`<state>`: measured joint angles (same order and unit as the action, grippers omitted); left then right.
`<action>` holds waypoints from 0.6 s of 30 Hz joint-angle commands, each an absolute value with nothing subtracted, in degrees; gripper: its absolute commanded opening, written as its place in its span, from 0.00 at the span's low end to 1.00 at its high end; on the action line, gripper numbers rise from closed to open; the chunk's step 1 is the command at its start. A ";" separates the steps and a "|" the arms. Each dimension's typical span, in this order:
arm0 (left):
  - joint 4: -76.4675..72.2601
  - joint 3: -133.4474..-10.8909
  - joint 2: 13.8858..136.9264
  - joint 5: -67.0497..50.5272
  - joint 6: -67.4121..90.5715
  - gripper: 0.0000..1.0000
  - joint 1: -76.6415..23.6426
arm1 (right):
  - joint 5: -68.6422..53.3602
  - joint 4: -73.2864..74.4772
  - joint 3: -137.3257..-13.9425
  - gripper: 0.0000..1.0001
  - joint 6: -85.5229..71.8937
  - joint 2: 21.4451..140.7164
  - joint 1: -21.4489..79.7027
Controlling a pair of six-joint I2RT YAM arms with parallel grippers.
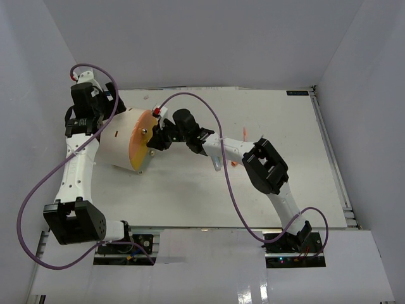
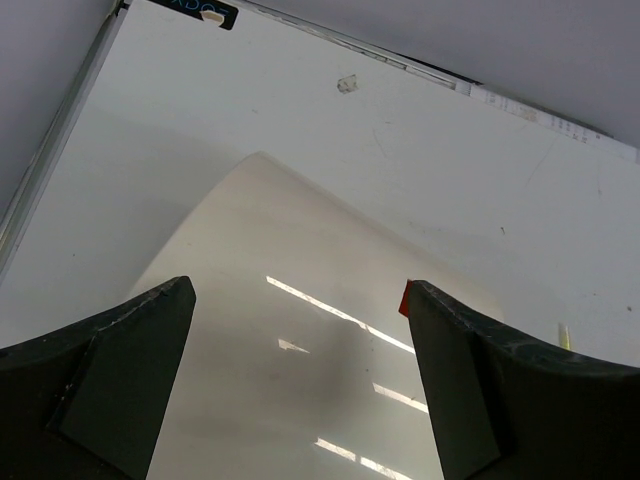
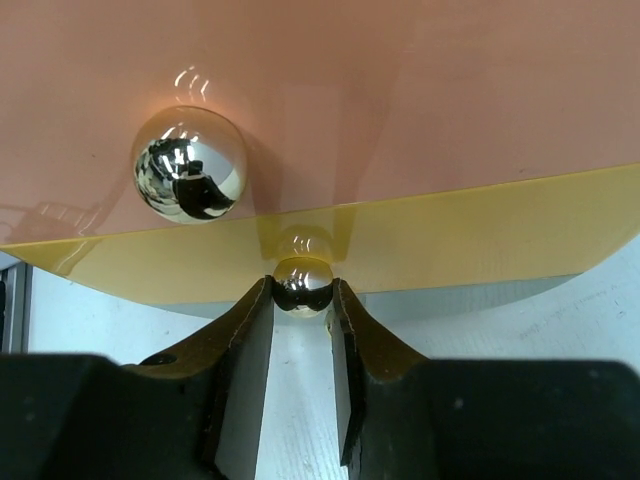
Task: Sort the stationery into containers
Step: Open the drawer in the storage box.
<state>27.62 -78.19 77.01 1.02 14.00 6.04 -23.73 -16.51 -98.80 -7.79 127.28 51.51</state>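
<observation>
The container (image 1: 120, 142) is a cream cylinder lying on its side, its orange round face (image 1: 140, 144) turned right. My right gripper (image 1: 154, 140) is shut on a small brass knob (image 3: 303, 283) at the edge of the yellow drawer section (image 3: 480, 235); in the right wrist view its fingertips (image 3: 302, 292) pinch the knob. A second, larger-looking brass knob (image 3: 190, 178) sits on the pink-orange section above. My left gripper (image 1: 101, 123) is open over the cylinder's back end; its fingers (image 2: 120, 380) hover above the curved cream top (image 2: 290, 300). Most of the stationery is out of view.
A small orange bit (image 1: 233, 164) and a thin pale piece (image 1: 245, 130) lie on the white table beside my right forearm. A small pale item (image 2: 347, 84) lies far off on the table. White walls close in the table at the left, back and right.
</observation>
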 commanded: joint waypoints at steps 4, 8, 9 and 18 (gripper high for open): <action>25.84 -76.64 74.53 0.70 14.06 0.98 5.63 | -22.24 -19.42 -96.69 0.15 -7.56 122.88 51.42; 25.66 -76.20 74.44 0.62 14.15 0.98 5.63 | -21.80 -19.77 -93.43 0.08 -6.95 120.85 51.24; 25.58 -76.11 74.44 0.70 14.15 0.98 5.63 | -21.54 -19.78 -91.95 0.08 -6.94 119.89 51.15; 25.40 -75.15 74.44 1.76 13.71 0.98 5.62 | -21.36 -20.57 -82.89 0.08 -5.45 112.95 49.75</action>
<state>25.61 -75.72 76.77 1.10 13.98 5.85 -21.58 -18.92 -84.90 -6.96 117.62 50.74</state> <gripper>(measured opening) 0.979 0.320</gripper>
